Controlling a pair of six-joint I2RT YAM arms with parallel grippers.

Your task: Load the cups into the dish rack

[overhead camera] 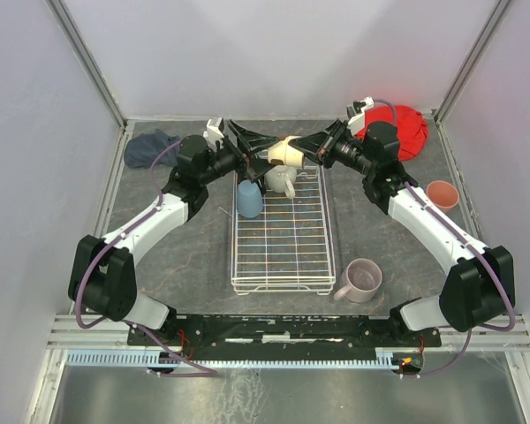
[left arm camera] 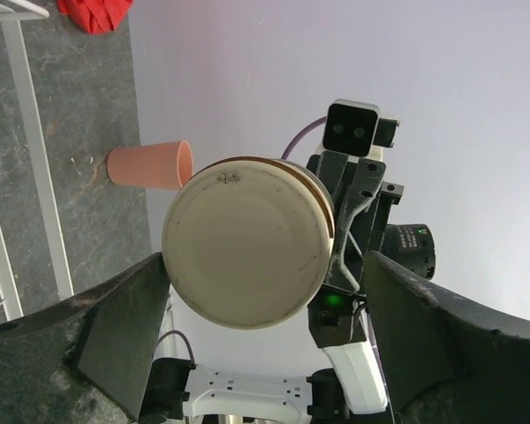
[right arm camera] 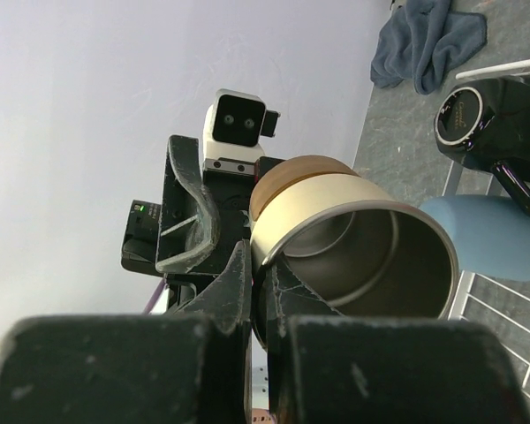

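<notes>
Right gripper (right arm camera: 261, 276) clenched on steel-lined cup (right arm camera: 362, 252) rim; left gripper (left arm camera: 265, 265) wide open, flanking cup base.

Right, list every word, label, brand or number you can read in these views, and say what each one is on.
Black mug, faint gold print on its round end face: too small and blurred to read.
Cream cup, flat base: only a small scuff near the edge, no lettering.
Dish rack: no text or label visible.
Nothing else in any view carries readable writing.
</notes>
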